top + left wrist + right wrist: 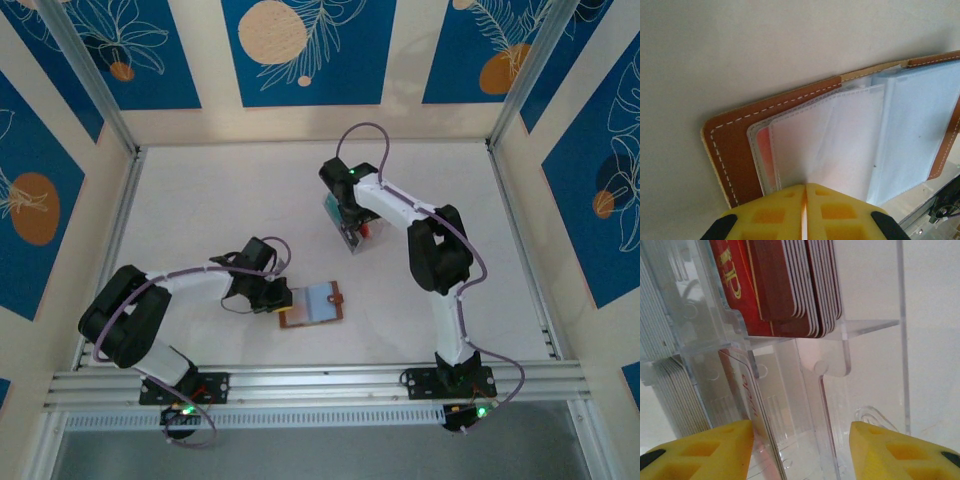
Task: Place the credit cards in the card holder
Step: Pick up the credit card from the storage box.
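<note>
Left gripper: the left gripper (274, 294) lies low over the white table (220, 200), at the left edge of the card holder. In the left wrist view its yellow fingertips (765, 215) are pressed together with no gap. Whether they pinch a sleeve edge cannot be told.

Card holder: a rectangular brown leather card holder with white stitching (325, 303) lies open and flat on the table, just right of the left gripper and left of centre. Its pale grey-blue inside faces up.

Sleeves: clear plastic sleeves (840, 135) fan out from the card holder's inside. A reddish tint (764, 155) shows through the leftmost one.

Right gripper: the right gripper (352, 215) is at the clear tray, well apart from the card holder. Its yellow fingers (715, 450) stand about half apart, gripping nothing, with tray walls between them.

Tray: a clear plastic compartment tray (870, 325) stands on the table right of centre.

Credit cards: a stack of red credit cards (785, 285) stands upright in the tray's far compartment. One red-printed card (746, 390) stands in the nearer compartment, just beside the left finger. A pale stack of cards (670, 380) fills the compartment on the left.
</note>
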Controlling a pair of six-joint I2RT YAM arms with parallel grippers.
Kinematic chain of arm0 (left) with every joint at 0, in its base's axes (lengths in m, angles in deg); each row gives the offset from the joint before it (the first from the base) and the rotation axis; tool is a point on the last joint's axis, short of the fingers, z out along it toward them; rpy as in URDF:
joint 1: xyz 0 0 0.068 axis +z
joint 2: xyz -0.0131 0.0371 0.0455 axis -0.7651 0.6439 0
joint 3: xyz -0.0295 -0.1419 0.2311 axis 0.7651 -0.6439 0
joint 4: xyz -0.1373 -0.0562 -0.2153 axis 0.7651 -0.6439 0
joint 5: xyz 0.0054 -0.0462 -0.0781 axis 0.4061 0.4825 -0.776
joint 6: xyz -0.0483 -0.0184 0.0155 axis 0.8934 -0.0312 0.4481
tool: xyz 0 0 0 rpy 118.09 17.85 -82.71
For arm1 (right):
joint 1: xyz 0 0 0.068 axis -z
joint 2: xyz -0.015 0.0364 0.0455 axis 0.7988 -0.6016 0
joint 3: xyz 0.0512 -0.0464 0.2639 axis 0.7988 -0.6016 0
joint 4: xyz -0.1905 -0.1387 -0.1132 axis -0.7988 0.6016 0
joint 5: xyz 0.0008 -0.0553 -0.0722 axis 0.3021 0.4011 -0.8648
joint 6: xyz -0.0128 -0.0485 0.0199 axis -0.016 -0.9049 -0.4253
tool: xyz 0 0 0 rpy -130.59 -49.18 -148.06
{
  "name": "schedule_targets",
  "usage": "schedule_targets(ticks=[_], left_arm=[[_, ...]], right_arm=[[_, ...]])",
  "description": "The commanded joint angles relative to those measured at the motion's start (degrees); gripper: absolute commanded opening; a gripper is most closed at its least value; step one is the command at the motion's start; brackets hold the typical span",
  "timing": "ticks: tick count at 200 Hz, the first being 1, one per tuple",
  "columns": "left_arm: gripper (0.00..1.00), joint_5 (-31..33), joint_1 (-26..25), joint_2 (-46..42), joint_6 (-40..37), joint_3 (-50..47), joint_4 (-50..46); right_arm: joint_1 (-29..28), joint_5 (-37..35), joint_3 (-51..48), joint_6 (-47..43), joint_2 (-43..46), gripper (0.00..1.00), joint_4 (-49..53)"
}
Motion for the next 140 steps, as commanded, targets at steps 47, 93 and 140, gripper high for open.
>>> schedule_targets(ticks=[47,93,140], left_arm=[[0.09,1.0,-0.4,0.7,1.2,-2.7,0.0],[0.09,0.5,-0.4,1.1,1.6,-2.8,0.7],[0.09,0.6,-0.4,1.0,1.5,-2.5,0.4]], right_arm=[[-0.2,-7.9,1.8,-1.8,-0.2,0.51,1.5],[0.4,-7.7,2.9,-2.6,0.1,0.42,1.8],[0.5,-6.6,3.0,-3.5,0.1,0.32,1.6]])
